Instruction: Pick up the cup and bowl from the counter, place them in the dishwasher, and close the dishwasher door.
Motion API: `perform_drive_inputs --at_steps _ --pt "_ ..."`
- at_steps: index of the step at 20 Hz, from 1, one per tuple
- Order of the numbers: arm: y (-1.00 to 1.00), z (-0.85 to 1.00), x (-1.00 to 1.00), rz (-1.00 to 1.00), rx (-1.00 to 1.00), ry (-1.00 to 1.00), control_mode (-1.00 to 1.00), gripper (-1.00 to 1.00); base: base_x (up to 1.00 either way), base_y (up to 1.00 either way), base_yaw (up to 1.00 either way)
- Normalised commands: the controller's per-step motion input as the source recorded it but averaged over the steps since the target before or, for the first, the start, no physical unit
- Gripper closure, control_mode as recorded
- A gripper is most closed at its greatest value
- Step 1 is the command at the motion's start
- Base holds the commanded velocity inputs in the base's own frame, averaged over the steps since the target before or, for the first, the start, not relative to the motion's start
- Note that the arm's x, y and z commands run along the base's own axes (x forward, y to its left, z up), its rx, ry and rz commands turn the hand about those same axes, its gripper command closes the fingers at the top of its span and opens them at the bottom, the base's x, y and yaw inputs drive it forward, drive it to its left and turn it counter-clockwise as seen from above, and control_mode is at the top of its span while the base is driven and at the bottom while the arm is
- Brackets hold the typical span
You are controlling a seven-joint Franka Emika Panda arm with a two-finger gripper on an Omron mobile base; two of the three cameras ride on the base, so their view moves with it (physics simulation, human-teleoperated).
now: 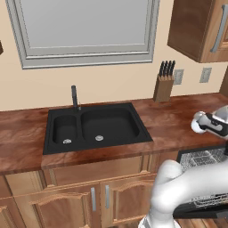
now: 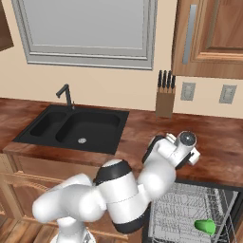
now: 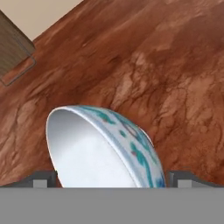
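Bowl (image 3: pixel 105 148) held in the gripper (image 3: pixel 111 181) above the reddish-brown counter (image 1: pixel 169 120), cup (image 2: pixel 205 226) already down in the open dishwasher (image 2: pixel 190 213).

Seen across the kitchen: long mottled counter with black double sink (image 1: pixel 95 127) and dark faucet (image 1: pixel 75 97) under a grey-framed window (image 1: pixel 84 26); wooden knife block (image 2: pixel 165 99) against the wall beside two outlets (image 2: pixel 228 93). Below the counter's right end, dishwasher standing open, grey wire rack (image 2: pixel 182 209) exposed, small green cup lying on its side in the rack. In the hand view, white bowl with teal and red pattern tilted on edge, clamped between the two finger tips, hollow facing left, counter behind it.
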Motion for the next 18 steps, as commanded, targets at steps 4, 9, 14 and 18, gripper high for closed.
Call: perform_drive_inputs --at_steps 4,9,14,18 --pt "-0.25 -0.12 0.13 0.0 -0.03 0.0 -1.0 -1.0 0.0 0.0 0.0" --pt "-0.37 0.0 0.11 0.0 -0.01 0.0 -1.0 -1.0 0.0 0.0 0.0" --pt "-0.27 -0.1 0.19 0.0 0.0 0.0 -1.0 1.0 0.0 0.0 0.0" --pt "-0.2 -0.23 0.18 0.0 0.0 0.0 -1.0 1.0 0.0 0.0 0.0"
